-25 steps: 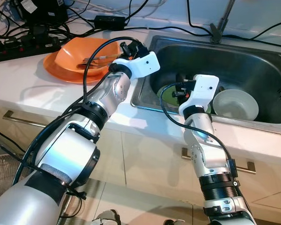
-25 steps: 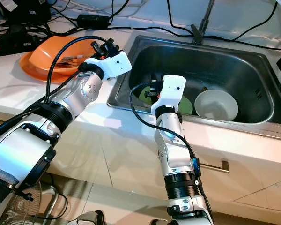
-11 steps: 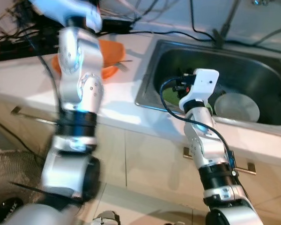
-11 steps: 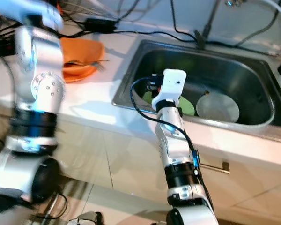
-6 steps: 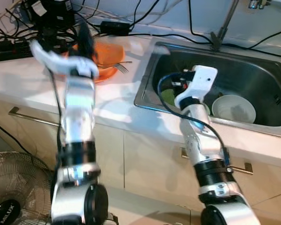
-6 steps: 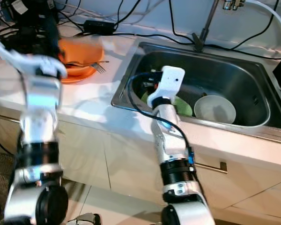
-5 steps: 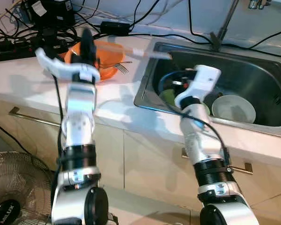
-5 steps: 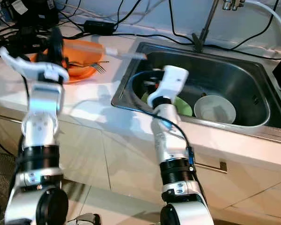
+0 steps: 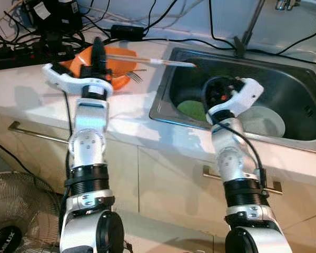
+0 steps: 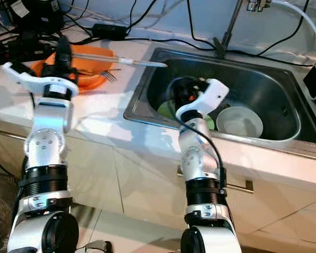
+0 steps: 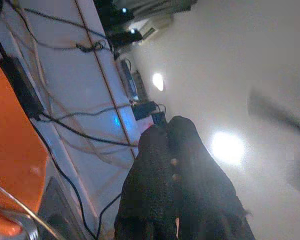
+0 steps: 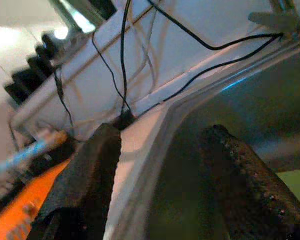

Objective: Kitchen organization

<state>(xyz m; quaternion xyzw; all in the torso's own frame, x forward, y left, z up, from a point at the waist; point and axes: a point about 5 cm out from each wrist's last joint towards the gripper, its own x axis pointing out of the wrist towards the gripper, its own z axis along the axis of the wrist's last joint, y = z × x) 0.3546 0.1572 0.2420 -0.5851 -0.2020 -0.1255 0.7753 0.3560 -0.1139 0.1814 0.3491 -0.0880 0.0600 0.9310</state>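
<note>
**Chopstick held over the sink's edge**

We see the steel sink (image 9: 284,79) at 2 o'clock, holding a white bowl (image 9: 266,120) and green plate (image 9: 192,109). Our right gripper (image 12: 160,170) hangs above it, fingers spread wide, grasping nothing. At 10 o'clock, over the orange plates (image 9: 118,66), our left gripper (image 9: 97,50) pinches a chopstick (image 9: 158,62) reaching across the rim.

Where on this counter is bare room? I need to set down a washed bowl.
Bare white counter lies between the orange plate and the front edge. Free: the strip between plate and sink. Crowded: the cables and power strip behind the plate.
</note>
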